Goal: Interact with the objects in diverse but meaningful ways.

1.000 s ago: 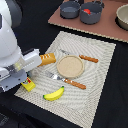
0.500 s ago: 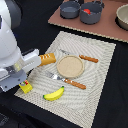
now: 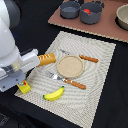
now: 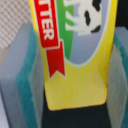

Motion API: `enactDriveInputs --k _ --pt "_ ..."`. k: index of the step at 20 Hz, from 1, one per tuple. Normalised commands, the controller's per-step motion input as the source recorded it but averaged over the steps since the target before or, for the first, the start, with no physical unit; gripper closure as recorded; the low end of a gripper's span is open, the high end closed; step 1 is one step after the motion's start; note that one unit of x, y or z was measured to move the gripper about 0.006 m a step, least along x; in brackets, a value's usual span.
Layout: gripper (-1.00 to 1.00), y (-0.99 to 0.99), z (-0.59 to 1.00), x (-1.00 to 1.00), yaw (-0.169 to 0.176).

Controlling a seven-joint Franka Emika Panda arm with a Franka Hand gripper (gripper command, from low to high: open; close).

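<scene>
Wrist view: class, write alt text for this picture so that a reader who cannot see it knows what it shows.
A yellow block with a red ribbon label and a cow picture fills the frame, standing between two grey gripper fingers with teal pads. The fingers flank it closely on both sides; contact cannot be confirmed.

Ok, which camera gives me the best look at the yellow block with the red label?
The wrist view: the yellow block fills the frame between the two finger pads, with its red ribbon label and cow picture readable. The exterior view shows only a small yellow corner of it under the gripper, mostly hidden by the arm.
</scene>
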Motion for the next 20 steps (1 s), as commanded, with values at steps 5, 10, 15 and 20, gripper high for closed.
enactDriveInputs --k 5,10,15,20 --pt "1.00 0.33 0.92 -0.17 0.005" --pt "1.00 0.50 0.75 0.34 0.062" --pt "1.00 0.52 0.73 0.46 0.075" --pt "1.00 0.53 0.49 0.38 0.089"
